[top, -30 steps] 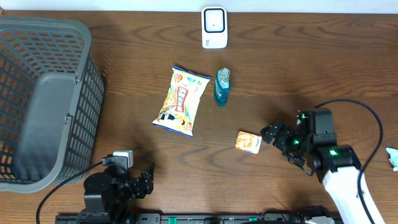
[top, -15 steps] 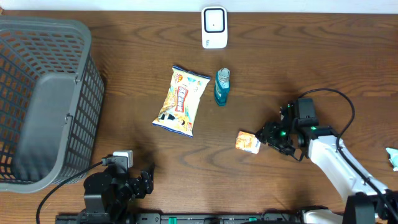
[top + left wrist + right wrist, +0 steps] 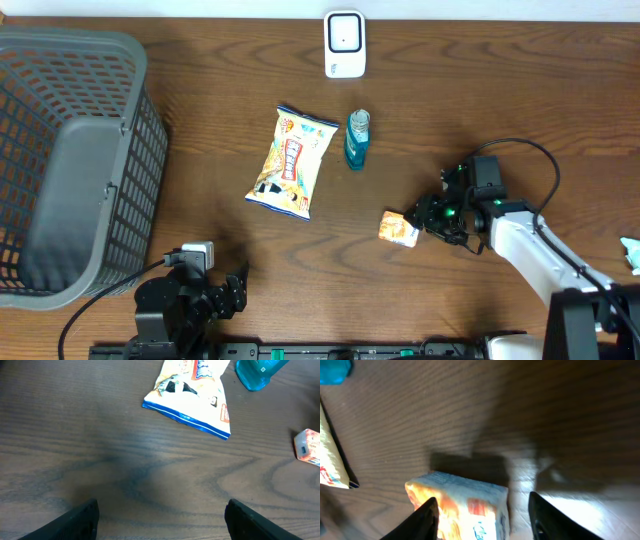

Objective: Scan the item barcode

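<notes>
A small orange box (image 3: pixel 399 228) lay on the wooden table (image 3: pixel 520 100), right of centre. The right gripper (image 3: pixel 418 222) straddled it, jaws apart: one finger at its edge, the other just clear.

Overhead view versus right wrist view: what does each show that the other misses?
Only overhead: the grey basket, the white scanner, the left end effector and the whole snack bag. Only right wrist: a gap between the orange box and one finger, the other finger overlapping it. Both: the right end effector, the box, an edge of the snack bag, a corner of the blue bottle.
</notes>
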`<state>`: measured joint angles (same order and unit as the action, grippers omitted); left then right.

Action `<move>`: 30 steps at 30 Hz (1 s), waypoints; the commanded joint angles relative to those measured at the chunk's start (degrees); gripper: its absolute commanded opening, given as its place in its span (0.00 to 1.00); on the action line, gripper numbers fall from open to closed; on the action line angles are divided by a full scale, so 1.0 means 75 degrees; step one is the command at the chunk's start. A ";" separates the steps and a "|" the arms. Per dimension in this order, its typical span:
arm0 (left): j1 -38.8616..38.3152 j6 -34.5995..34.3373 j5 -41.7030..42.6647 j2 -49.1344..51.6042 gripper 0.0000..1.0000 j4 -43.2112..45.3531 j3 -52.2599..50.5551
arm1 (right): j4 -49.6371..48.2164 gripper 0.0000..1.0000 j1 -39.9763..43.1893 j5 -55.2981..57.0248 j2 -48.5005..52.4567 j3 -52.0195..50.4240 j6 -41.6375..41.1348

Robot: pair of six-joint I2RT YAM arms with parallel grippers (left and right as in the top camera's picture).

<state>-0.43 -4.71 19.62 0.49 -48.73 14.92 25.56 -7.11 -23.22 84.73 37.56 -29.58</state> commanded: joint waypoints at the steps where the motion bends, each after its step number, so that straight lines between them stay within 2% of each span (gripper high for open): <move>1: 0.0012 -0.0041 0.0096 -0.0035 0.80 -0.0102 0.0023 | -0.0114 0.49 -0.0163 -0.0542 0.0361 -0.0032 0.0134; 3: 0.0012 -0.0044 0.0096 -0.0035 0.80 -0.0102 0.0023 | -0.0166 0.46 -0.0254 -0.0545 0.0562 -0.0032 0.0160; 6: 0.0012 -0.0044 0.0096 -0.0035 0.81 -0.0099 0.0023 | -0.0239 0.32 -0.0376 -0.0536 0.0930 -0.0032 0.0216; 8: 0.0012 -0.0041 0.0096 -0.0035 0.80 -0.0099 0.0023 | -0.0274 0.17 -0.0417 -0.0440 0.1239 -0.0032 0.0213; 9: 0.0012 -0.0044 0.0096 -0.0035 0.80 -0.0102 0.0023 | -0.0291 0.05 -0.0414 -0.0356 0.1373 -0.0032 0.0213; 10: 0.0012 -0.0044 0.0096 -0.0035 0.81 -0.0099 0.0023 | -0.0312 0.01 -0.0405 -0.0236 0.1504 -0.0032 0.0210; 15: 0.0012 -0.0044 0.0096 -0.0035 0.81 -0.0099 0.0023 | -0.0475 0.01 -0.0356 -0.0102 0.1690 0.0000 0.0175; 24: 0.0012 -0.0044 0.0096 -0.0035 0.80 -0.0102 0.0023 | 0.0210 0.01 0.0443 -0.3864 -0.0213 0.0201 -0.0119; 30: 0.0012 -0.0044 0.0096 -0.0035 0.80 -0.0099 0.0023 | 0.0903 0.01 0.0595 -0.5298 -0.1107 0.0201 -0.1614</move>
<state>-0.43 -4.71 19.62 0.49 -48.73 14.92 30.35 -2.98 -51.94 78.22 38.85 -34.17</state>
